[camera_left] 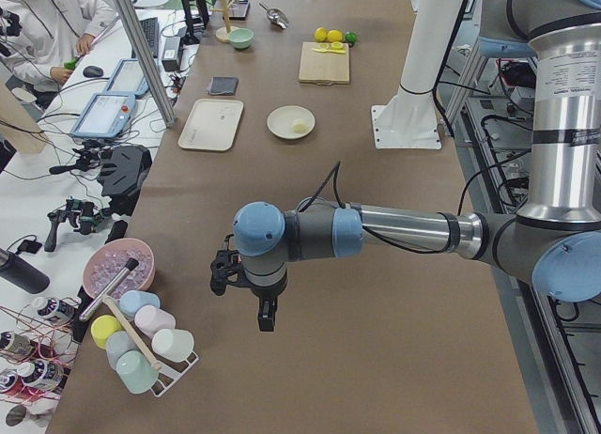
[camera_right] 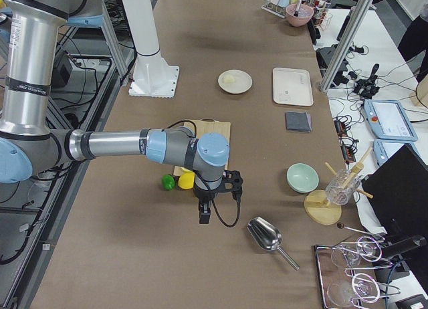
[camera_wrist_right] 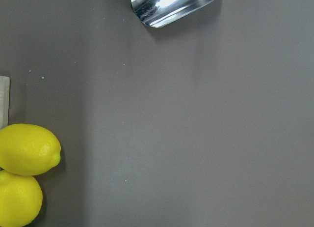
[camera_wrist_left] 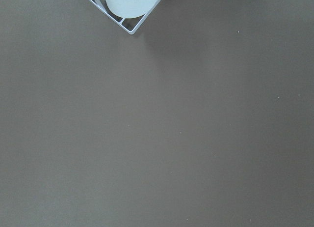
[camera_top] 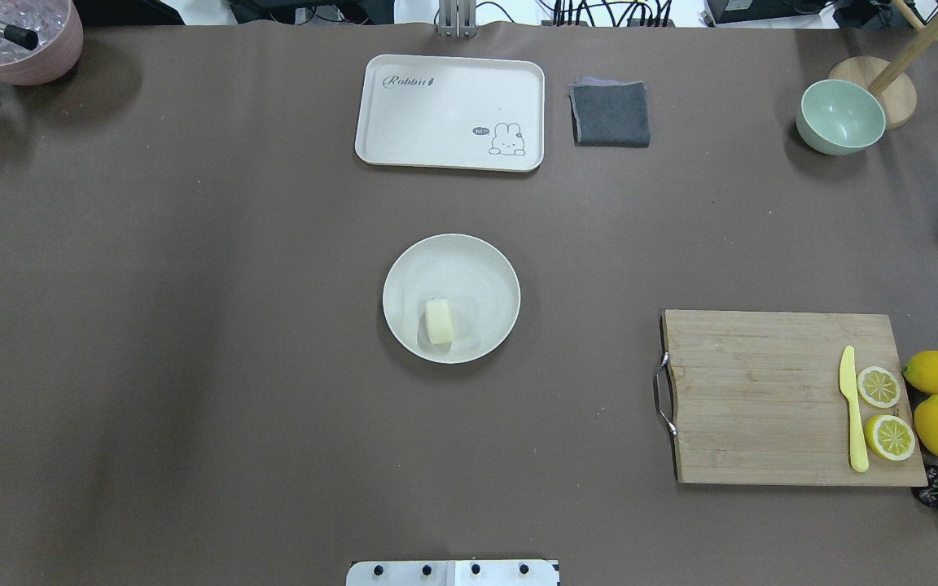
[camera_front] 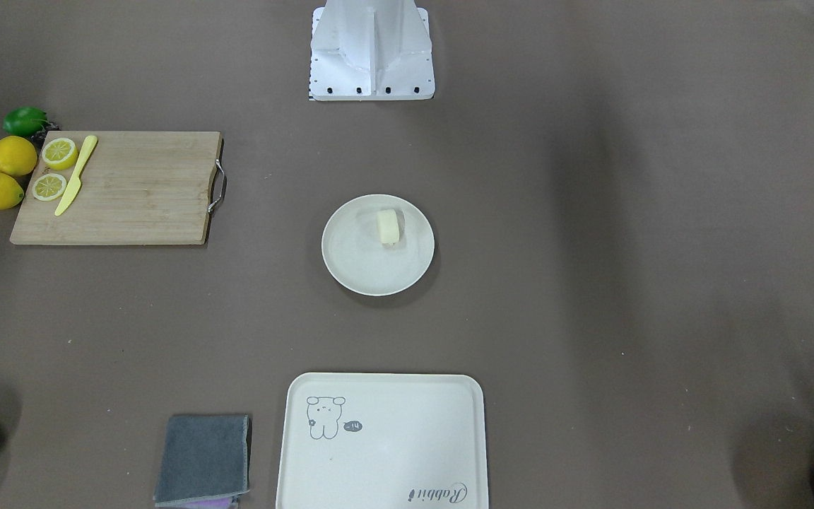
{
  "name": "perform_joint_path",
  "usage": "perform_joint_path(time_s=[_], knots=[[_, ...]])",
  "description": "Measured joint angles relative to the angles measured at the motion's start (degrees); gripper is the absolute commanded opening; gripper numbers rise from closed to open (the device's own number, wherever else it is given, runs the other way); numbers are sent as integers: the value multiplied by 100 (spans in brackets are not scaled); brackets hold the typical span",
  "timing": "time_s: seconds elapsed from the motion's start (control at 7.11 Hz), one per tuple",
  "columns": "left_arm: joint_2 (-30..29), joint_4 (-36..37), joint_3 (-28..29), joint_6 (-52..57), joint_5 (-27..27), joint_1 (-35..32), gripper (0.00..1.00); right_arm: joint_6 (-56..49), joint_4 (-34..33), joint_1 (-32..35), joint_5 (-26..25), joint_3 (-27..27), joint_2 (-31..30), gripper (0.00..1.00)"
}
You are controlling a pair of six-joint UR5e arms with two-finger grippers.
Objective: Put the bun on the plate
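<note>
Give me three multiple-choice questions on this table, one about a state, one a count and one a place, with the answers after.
1. The green bowl stands: A upside down; B on its side; C upright.
2. How many lemon halves lie on the cutting board? A two; B one; C four.
3. The bun lies: A in the green bowl; B on the plate; C on the cutting board.
Answers: 1 C, its hollow faces up in the overhead view. 2 A, two cut faces show beside the yellow knife. 3 B, it rests inside the rim, on the side nearer the robot.
</note>
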Motion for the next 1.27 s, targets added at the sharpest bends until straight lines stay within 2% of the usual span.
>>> perform_joint_path(time_s=[1.27], knots=[[76, -11, -53, 29, -64, 1, 98, -6, 0, 47, -100, 4, 2, 100]])
